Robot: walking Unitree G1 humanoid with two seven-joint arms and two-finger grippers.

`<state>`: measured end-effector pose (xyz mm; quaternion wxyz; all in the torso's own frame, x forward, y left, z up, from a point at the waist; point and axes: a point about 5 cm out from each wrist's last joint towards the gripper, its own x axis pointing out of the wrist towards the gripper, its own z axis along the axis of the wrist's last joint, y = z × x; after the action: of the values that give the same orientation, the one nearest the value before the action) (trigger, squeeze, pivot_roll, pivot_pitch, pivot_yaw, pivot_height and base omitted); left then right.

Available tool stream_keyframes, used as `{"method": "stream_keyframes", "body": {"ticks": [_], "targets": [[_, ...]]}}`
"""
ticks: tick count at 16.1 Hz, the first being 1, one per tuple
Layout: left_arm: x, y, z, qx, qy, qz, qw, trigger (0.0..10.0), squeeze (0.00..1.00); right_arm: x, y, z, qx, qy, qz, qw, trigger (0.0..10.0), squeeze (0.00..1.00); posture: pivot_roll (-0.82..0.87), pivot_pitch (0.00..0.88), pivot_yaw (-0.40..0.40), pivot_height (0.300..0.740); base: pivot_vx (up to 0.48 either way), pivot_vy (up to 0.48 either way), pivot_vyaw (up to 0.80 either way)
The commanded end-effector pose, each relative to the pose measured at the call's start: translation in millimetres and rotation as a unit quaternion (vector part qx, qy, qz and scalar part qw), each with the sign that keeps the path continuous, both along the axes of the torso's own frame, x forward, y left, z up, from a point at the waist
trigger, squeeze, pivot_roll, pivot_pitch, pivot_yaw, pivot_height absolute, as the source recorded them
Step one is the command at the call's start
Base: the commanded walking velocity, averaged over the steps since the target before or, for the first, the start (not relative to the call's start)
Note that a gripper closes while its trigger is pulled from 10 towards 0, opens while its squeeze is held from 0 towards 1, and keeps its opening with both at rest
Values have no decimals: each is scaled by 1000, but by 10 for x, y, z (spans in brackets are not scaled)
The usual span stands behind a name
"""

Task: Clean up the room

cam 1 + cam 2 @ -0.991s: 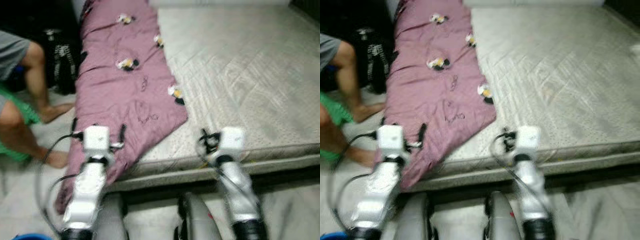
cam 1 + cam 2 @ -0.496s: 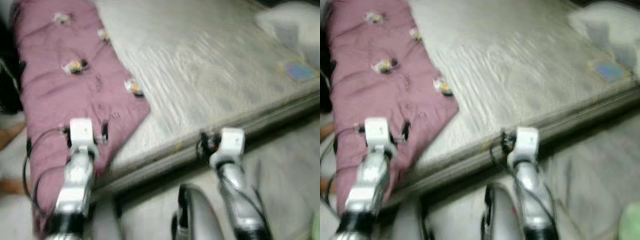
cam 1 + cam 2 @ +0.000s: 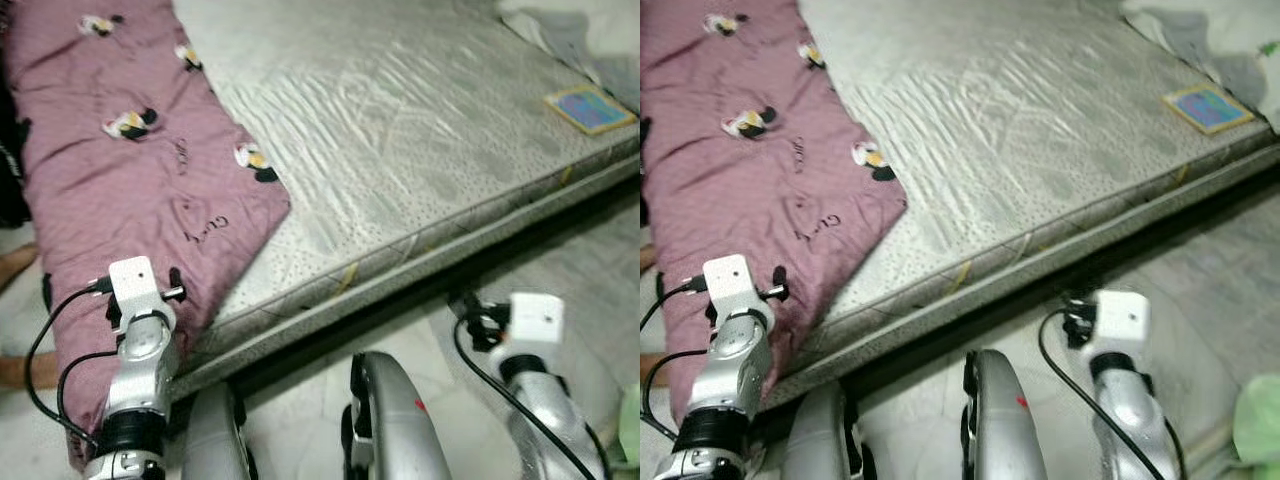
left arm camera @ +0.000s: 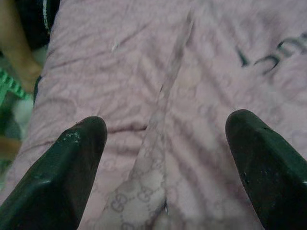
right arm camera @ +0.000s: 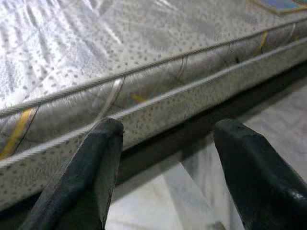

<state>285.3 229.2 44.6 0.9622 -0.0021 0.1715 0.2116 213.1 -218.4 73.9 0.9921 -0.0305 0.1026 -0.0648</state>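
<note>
A purple quilt with small cartoon prints lies along the left side of a bare grey mattress and hangs over its near edge. My left gripper is open just above the quilt's overhanging part, its black fingers spread wide over the fabric. My right gripper is open too, facing the mattress side edge low near the floor. The left wrist sits over the quilt and the right wrist in front of the bed.
A small colourful book or card lies at the mattress's far right corner, beside pale bedding. A person's foot shows at the left edge. A green object sits on the tiled floor at the right.
The camera has swung to the right, so the bed now runs diagonally and the person has mostly slid out of view. My right arm has dropped lower, in front of the bed's edge.
</note>
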Motion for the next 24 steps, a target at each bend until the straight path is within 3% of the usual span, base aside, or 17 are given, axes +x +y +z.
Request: {"method": "stream_keyframes", "body": {"ticks": [1,10,15,18,20,21,22,24], "targets": [[-37,94,-37,5,14,16,1000,10000,0,-37,8,34,8,1,5,1000,10000,0,-145,244,7,607,0,0,0],[188,316,122,28,2,39,999,10000,0,-48,48,83,26,-4,13,1000,10000,0,-148,251,20,538,0,0,0],[265,304,108,26,18,25,999,10000,0,13,61,89,21,-11,9,1000,10000,0,-145,230,30,518,0,0,0],[385,180,53,0,62,-40,997,10000,0,43,47,76,19,-10,8,1000,10000,0,-143,217,20,518,0,0,0],[528,-133,104,43,60,-145,987,10000,0,78,46,74,15,-12,9,1000,10000,0,-148,199,21,518,0,0,0],[582,-355,137,73,47,-208,974,10000,0,89,49,71,11,-14,10,1000,10000,0,-147,189,23,518,0,0,0],[595,-570,145,117,38,-274,954,10000,0,98,48,66,8,-15,9,1000,10000,0,-149,181,23,518,0,0,0],[513,-955,85,200,21,-397,895,10000,0,124,57,62,-3,-18,12,1000,10000,0,-151,163,20,518,0,0,0]]}}
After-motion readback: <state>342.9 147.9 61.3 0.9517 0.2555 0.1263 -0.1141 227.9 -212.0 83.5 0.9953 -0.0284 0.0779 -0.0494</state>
